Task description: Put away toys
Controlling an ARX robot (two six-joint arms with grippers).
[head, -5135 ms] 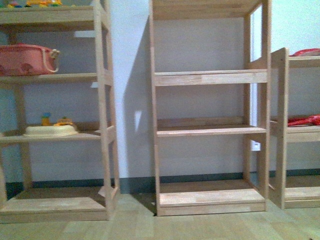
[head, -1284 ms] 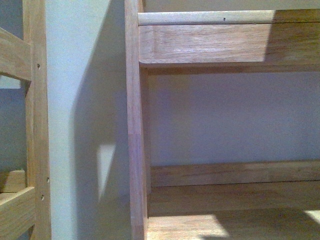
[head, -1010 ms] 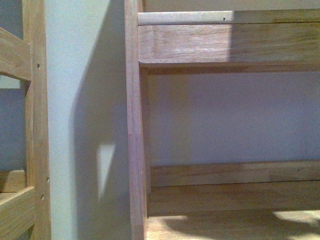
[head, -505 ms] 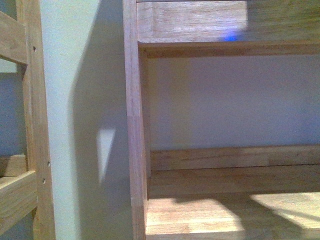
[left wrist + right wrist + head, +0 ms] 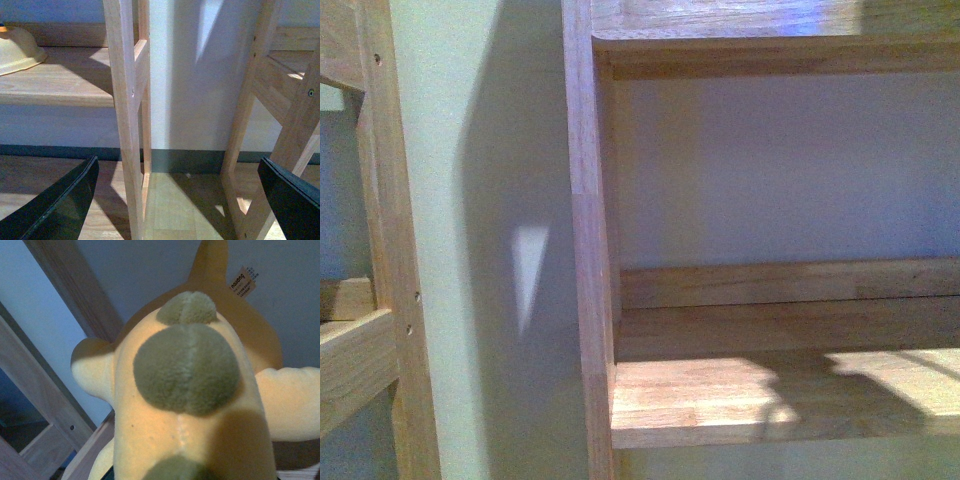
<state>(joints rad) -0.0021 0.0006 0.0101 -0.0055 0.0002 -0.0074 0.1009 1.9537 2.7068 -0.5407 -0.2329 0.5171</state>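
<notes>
The toy (image 5: 185,370), yellow plush with olive spots and a tag (image 5: 242,282), fills the right wrist view, off any shelf and just beside a slanting post (image 5: 75,295). The right tool is hidden behind it, so I cannot tell its grip; the toy sitting this close suggests it is held. The left tool (image 5: 177,164) is released and carries nothing, hanging over the floor (image 5: 170,200) between two shelf units.

Farther off, the front view shows a bare shelf (image 5: 770,395) with its left post (image 5: 585,250), another board (image 5: 770,40) above and the wall (image 5: 770,170) behind.

The gap between the boards looks low. The toy could catch on the upper board or the post going in. Set too near the shelf's front edge, its rounded body could roll off.
</notes>
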